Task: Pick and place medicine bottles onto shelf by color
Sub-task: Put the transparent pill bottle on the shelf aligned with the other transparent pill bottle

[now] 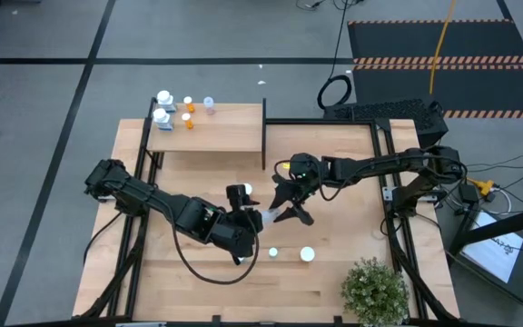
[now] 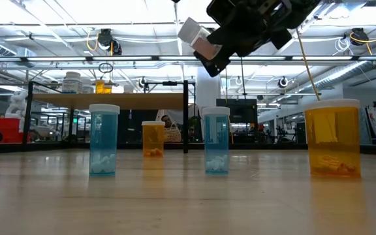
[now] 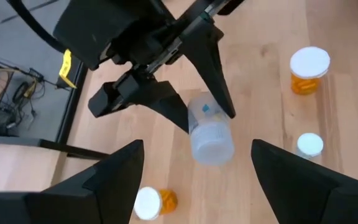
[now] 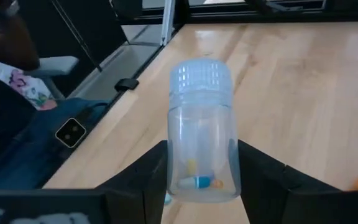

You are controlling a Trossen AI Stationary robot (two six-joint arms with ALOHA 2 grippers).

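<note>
**Clear bottle held above the table's middle**

The right gripper [image 4: 197,180] is clamped on a pale clear medicine bottle [image 4: 201,130], its two dark fingers pressed against the body's opposite sides. The bottle is see-through with a ribbed white cap, and a few small capsules, yellow, blue and orange, lie inside at the end between the fingers. It is carried tilted, cap pointing away from the wrist, lifted off the wood over the middle of the table [image 1: 207,282].

The left gripper [image 3: 194,165] hangs just beside it with its fingers spread wide apart, holding nothing.

On the table stand loose bottles: two bluish-clear ones [image 2: 104,140] and two amber ones [image 2: 332,138], all upright with pills at the bottom.

The shelf [image 1: 216,136] sits at the table's far edge, with white, orange and pale bottles grouped at its far left corner.
</note>
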